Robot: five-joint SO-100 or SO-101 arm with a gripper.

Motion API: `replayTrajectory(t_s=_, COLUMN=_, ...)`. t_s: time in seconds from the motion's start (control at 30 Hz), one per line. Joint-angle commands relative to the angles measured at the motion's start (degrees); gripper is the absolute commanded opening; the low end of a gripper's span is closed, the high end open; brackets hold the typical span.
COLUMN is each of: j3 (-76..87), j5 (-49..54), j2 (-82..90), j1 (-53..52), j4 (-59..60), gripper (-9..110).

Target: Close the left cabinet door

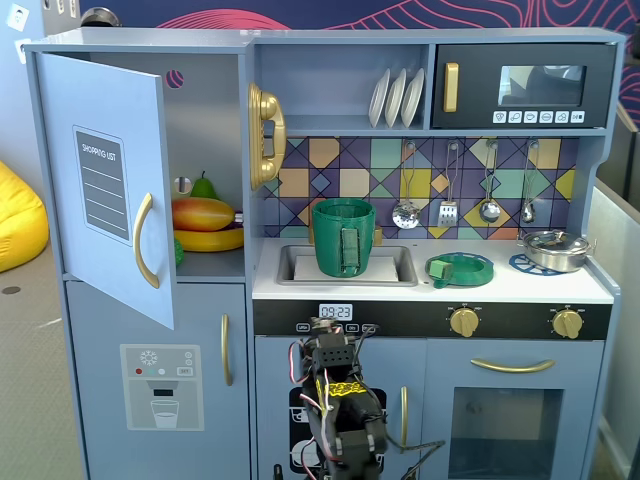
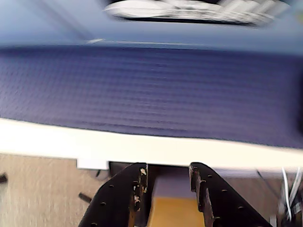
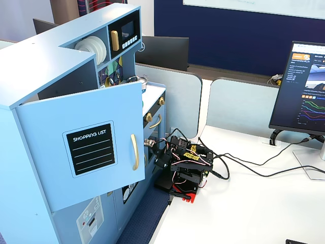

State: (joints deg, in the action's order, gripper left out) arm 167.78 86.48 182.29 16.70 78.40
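Note:
The left cabinet door [image 1: 105, 190] is light blue with a black "SHOPPING LIST" label and a curved gold handle [image 1: 143, 240]. It stands swung wide open in both fixed views, also showing from the side [image 3: 86, 152]. Toy fruit [image 1: 203, 213] lies on the shelf behind it. My arm [image 1: 338, 400] sits folded low in front of the kitchen's middle, well right of and below the door, and also shows on the white table [image 3: 185, 162]. In the blurred wrist view my gripper [image 2: 168, 170] has its jaws a little apart with nothing between them, pointing down at a blue mat.
Below the open door is the door with the dispenser picture [image 1: 160, 385]. A gold toy telephone [image 1: 265, 135] hangs beside the cabinet opening. A green pot [image 1: 343, 237] stands in the sink. Cables [image 3: 244, 168] and a monitor [image 3: 304, 86] are on the table behind the arm.

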Motion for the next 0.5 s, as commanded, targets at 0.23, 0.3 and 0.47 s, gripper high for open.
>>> replayTrajectory(t_s=0.23, j3=-18.2, j5=8.1, j2=3.5, j1=27.7, j4=-13.9, gripper=0)
replayTrajectory(t_s=0.3, j3=-21.5, j5=10.0, j2=3.1, j1=30.7, j4=-14.2, gripper=0)
replayTrajectory(t_s=0.47, j3=-28.7, j5=12.4, j2=1.3, j1=36.7, j4=-16.6, gripper=0)
